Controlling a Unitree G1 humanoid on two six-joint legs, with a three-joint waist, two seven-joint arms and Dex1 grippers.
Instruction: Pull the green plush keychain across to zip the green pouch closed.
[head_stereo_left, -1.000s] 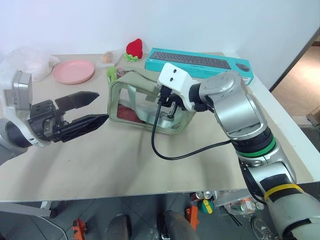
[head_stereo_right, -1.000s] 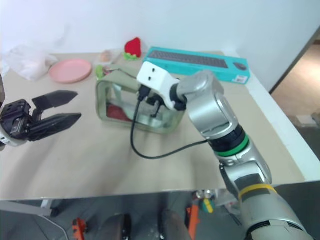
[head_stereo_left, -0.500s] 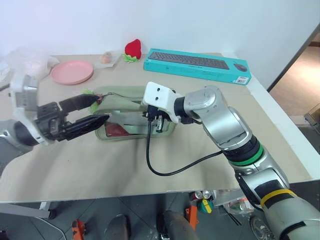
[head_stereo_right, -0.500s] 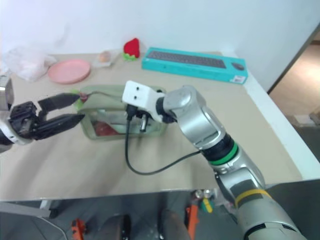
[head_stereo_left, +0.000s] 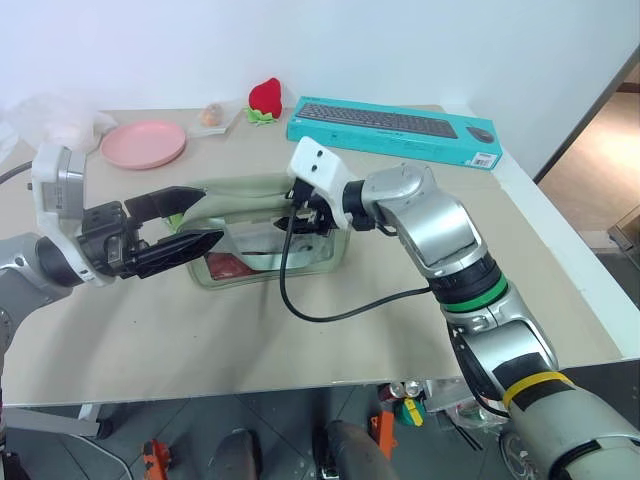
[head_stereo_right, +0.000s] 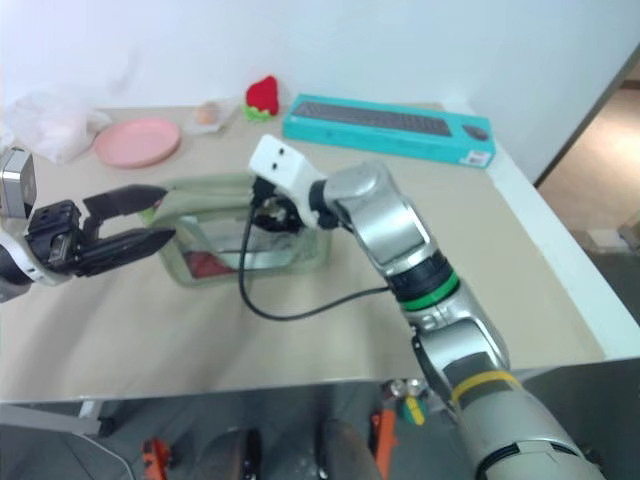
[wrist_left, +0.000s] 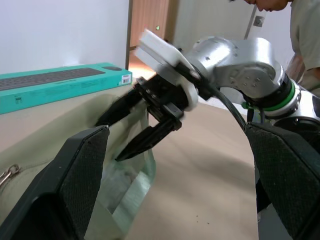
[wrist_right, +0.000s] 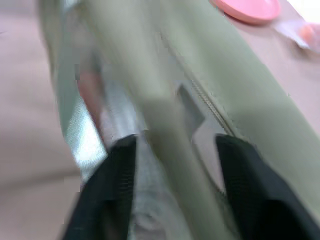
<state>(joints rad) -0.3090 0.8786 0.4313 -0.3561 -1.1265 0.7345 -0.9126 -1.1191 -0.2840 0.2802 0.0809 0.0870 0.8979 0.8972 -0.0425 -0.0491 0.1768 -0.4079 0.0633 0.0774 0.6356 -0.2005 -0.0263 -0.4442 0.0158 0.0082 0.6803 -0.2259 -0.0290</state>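
The boxy sage-green fabric pouch with its clear plastic side panel lies mid-table, a red item visible inside. The left gripper — two black fingers spread wide — sits at the pouch's left end, one finger above the fabric edge, one in front of the clear panel. The right gripper hangs over the pouch's right end with its fingers parted and nothing pinched between them; in the right wrist view they straddle the pouch's green fabric top edge. The lime-green plush keychain shows beside the left gripper's fingers. Behind stand a teal keyboard box, a red plush strawberry and a round pink plate — all well apart from the pouch.
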